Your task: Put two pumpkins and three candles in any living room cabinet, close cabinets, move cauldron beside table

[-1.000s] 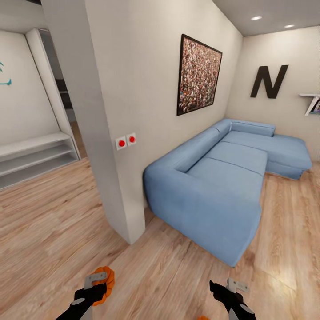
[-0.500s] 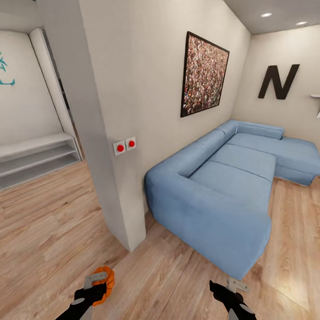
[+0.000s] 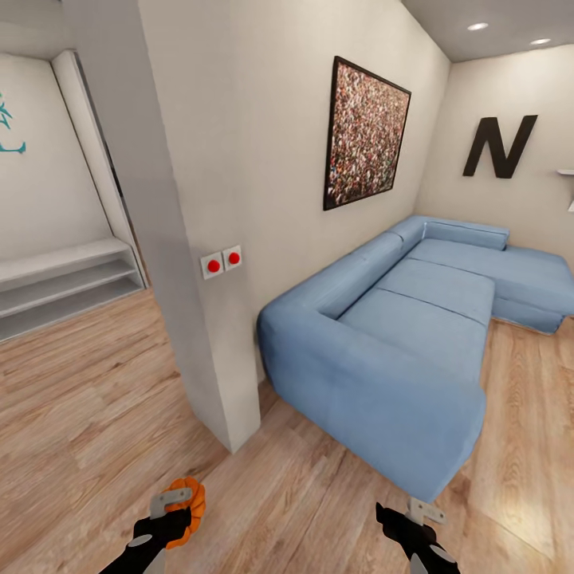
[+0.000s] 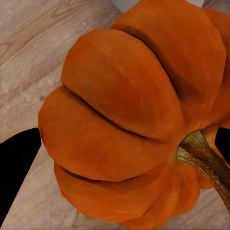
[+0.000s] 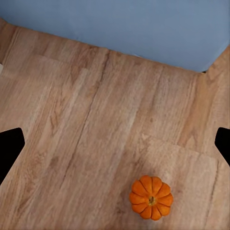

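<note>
My left gripper (image 3: 179, 510) is low at the left of the head view, shut on an orange ribbed pumpkin (image 3: 191, 501). In the left wrist view that pumpkin (image 4: 124, 110) sits close between the black fingertips (image 4: 17, 158), with its brown stem (image 4: 203, 160) to one side. My right gripper (image 3: 406, 514) is open and holds nothing. In the right wrist view its fingertips (image 5: 9, 146) stand far apart above the floor. A second pumpkin (image 5: 151, 197) sits upright on the wood floor below that gripper. The candles, cabinet, cauldron and table are out of view.
A white wall corner (image 3: 227, 399) with two red switches (image 3: 222, 261) juts out straight ahead. A large blue corner sofa (image 3: 399, 335) fills the right side, its edge (image 5: 143, 28) close to the right arm. White low shelves (image 3: 64, 279) stand far left. Wood floor (image 3: 96, 414) lies open to the left.
The whole head view has shifted slightly, so the camera moved: the sofa and wall corner sit a little nearer. Both grippers keep their places, and the left one still holds the pumpkin.
</note>
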`<state>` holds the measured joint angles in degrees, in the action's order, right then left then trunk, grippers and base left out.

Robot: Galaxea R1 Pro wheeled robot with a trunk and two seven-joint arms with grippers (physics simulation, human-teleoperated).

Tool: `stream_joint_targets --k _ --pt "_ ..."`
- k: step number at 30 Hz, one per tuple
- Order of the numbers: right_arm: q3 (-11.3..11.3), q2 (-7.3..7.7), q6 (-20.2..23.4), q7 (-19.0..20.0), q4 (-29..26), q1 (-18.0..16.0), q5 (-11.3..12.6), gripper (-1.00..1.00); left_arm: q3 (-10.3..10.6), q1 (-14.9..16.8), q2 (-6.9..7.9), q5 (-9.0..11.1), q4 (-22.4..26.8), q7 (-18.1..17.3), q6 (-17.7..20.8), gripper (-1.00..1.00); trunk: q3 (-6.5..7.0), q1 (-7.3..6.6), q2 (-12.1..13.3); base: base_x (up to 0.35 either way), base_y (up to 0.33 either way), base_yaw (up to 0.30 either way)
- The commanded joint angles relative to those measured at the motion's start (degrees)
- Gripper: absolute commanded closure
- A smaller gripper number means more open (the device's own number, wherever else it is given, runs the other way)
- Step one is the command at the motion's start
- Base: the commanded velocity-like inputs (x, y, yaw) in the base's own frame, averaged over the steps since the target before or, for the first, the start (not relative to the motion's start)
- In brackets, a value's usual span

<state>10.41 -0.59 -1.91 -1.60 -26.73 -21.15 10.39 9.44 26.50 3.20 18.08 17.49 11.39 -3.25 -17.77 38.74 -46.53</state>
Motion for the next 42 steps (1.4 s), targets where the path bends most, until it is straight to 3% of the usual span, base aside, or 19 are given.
stream_joint_targets --k 1,10,16,21,34,38,42 --pt "0.0 -0.03 -0.2 -0.1 0.0 0.0 0.6 -1.00 0.5 0.0 0.04 0.6 0.0 0.3 -0.3 1.00 -0.07 0.01 -0.1 0.000 -0.010 0.000" --pt "0.0 -0.03 -0.2 -0.1 0.0 0.0 0.6 -1.00 0.5 0.0 0.05 0.3 0.0 0.2 -0.5 1.00 -0.07 0.01 -0.1 0.000 -0.002 0.000" --pt "0.0 -0.03 -0.2 0.0 -0.2 0.0 0.6 -1.00 0.5 -0.3 0.12 0.4 0.0 -0.2 -3.6 1.00 -0.07 0.01 -0.1 0.000 0.000 0.000" --pt "0.0 -0.03 -0.2 0.0 -0.5 0.0 0.3 -1.00 0.5 -0.4 0.06 0.6 0.0 -0.5 -4.1 1.00 -0.07 0.01 -0.1 0.000 0.000 0.000" --pt "-0.1 0.03 0.2 0.0 -0.6 0.0 0.1 -1.00 -0.3 -0.4 0.70 1.5 0.7 -0.7 -3.2 1.00 -2.40 2.86 -5.3 0.000 0.000 0.000" --pt "-0.1 0.05 0.2 0.0 -0.6 0.0 0.1 -1.00 -0.4 -0.4 0.84 2.1 1.5 -0.8 -0.7 1.00 -3.12 3.74 -6.9 0.000 0.000 0.000" --pt "-0.1 0.04 0.1 0.0 -0.6 0.0 0.1 -1.00 -0.8 -0.3 2.39 3.5 8.7 -0.8 8.3 1.00 -3.84 4.62 -8.5 0.000 0.000 0.000"
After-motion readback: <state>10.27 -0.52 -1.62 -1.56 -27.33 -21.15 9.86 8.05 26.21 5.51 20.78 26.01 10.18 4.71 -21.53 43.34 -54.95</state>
